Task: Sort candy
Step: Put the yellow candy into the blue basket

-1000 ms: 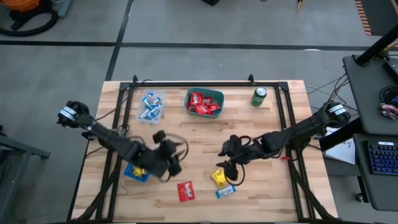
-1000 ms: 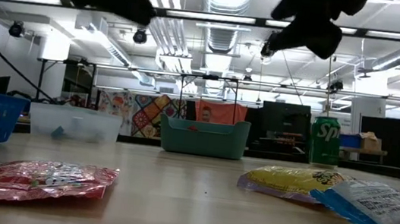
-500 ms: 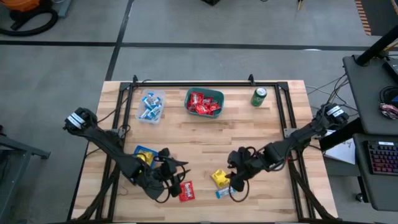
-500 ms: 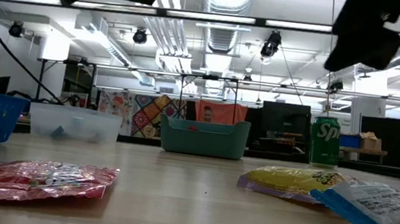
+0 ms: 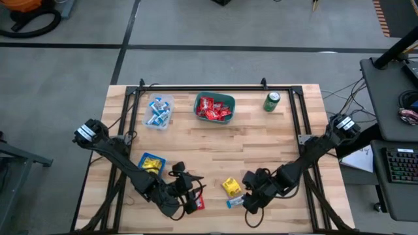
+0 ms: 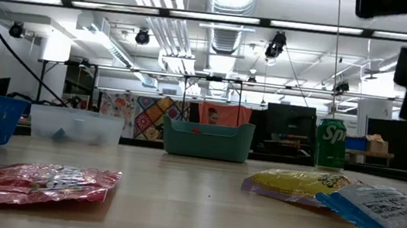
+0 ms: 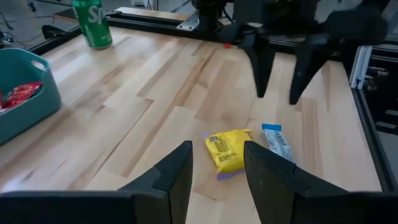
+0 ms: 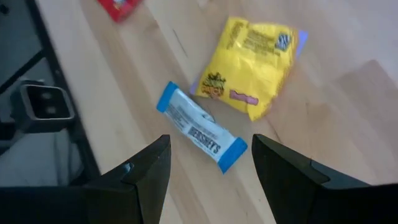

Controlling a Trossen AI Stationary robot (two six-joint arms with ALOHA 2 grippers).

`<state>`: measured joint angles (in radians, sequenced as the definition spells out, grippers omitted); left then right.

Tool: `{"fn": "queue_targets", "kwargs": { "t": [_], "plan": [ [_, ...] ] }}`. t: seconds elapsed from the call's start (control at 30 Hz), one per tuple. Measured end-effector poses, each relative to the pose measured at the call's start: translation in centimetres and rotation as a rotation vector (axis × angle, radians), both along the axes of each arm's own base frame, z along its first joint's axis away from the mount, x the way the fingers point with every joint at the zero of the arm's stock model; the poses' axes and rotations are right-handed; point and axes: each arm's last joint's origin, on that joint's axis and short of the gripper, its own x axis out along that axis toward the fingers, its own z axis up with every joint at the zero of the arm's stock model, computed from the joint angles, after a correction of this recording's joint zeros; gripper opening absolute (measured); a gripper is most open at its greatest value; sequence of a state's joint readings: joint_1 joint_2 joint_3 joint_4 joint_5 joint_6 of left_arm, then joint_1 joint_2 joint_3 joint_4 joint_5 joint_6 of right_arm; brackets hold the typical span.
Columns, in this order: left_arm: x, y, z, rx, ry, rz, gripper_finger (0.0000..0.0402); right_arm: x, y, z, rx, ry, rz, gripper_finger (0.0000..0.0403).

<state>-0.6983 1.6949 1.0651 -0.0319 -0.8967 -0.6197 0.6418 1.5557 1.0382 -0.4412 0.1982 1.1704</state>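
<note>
Right wrist view gives us the clearest look at the candy: a blue-and-white wrapper (image 8: 200, 127) with dark lettering lies flat on the wood directly between and ahead of the right gripper (image 8: 210, 163) fingers, and a crinkled yellow packet (image 8: 252, 73) sits just beyond it, nearly touching. The right gripper's jaws stand wide apart and hold nothing, poised above the wrapper without touching it. Farther past the yellow packet, at the edge of that view, we see a corner of a red packet (image 8: 120, 6). From the left gripper (image 7: 217, 169) we look out between parted, empty fingers at the same yellow packet, with the blue-and-white wrapper beside it and the right arm's dark fingers (image 7: 261, 65) hanging just behind both. In the high view the left gripper sits over the red packet (image 5: 195, 203), which shows just beside its tip; we cannot tell whether it touches. Farther out from both jaws, we find a blue basket (image 5: 151, 163) holding yellow packets, a clear tub (image 5: 157, 111) of blue-and-white wrappers, a teal bin (image 5: 213, 107) of red packets, and a green can (image 5: 272, 101). Nothing lies between the jaws and the loose sweets.
</note>
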Motion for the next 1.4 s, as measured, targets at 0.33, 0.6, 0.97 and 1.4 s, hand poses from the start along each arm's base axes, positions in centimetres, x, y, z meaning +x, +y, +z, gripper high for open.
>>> {"fn": "queue_targets", "kwargs": {
  "t": [0.33, 0.6, 0.97, 1.4],
  "plan": [
    [0.3, -0.6, -0.2, -0.056, -0.003, -0.005, 0.0127, 2.6, 0.0, -2.8, -0.119, 0.034, -0.031, 0.0215],
    [0.3, -0.6, -0.2, -0.076, -0.009, 0.004, 0.0127, 5.4, -0.9, -4.7, -0.182, 0.065, -0.039, 0.0215],
    [0.3, -0.5, -0.3, -0.064, 0.002, 0.003, 0.0127, 6.4, -2.0, -6.3, -0.213, 0.112, -0.047, 0.0118],
    [0.3, -0.5, -0.3, -0.091, -0.013, 0.023, 0.0128, 5.7, -2.2, -3.3, -0.414, -0.03, 0.041, 0.0022]
  ]
}}
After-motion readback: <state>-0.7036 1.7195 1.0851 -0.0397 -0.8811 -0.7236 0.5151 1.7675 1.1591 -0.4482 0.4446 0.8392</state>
